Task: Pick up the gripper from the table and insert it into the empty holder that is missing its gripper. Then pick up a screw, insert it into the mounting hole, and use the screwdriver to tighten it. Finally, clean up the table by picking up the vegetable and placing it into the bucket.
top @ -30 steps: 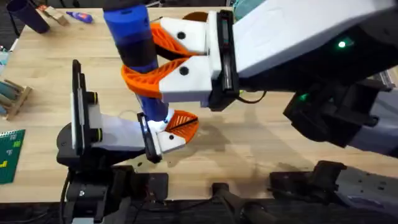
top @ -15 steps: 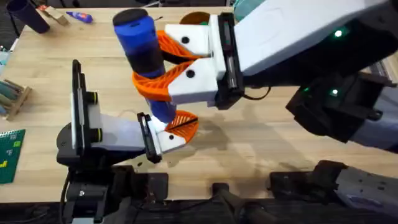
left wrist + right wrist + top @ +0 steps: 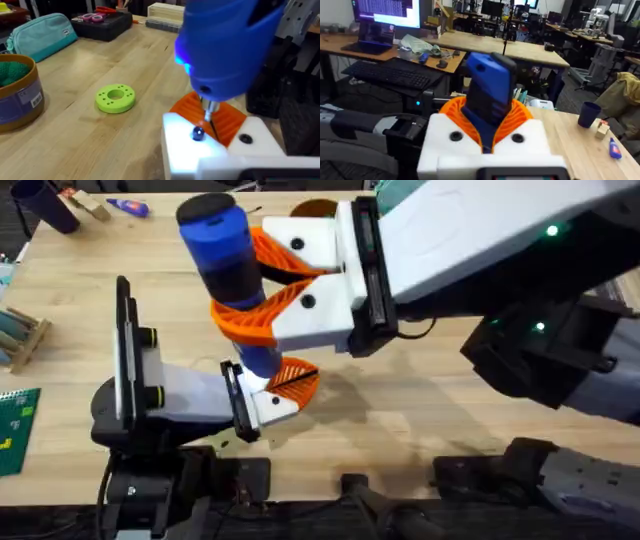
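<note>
My right gripper is shut on the blue screwdriver, its orange lattice fingers clamped around the handle. The screwdriver stands tilted over the white holder at the end of my left arm. The small orange ribbed gripper sits in the holder. The screwdriver's bit reaches down to a dark screw in the white block. The bucket stands farther off with something green and textured inside; I cannot tell if it is the vegetable.
A lime green ring lies on the table between the holder and the bucket. A teal pouch and a black tray sit beyond. A dark cup, blue marker, wooden rack and green board line the left side.
The right gripper and screwdriver have shifted slightly right and down, bringing the handle's black cap into the overhead view. The left arm and holder have stayed still.
</note>
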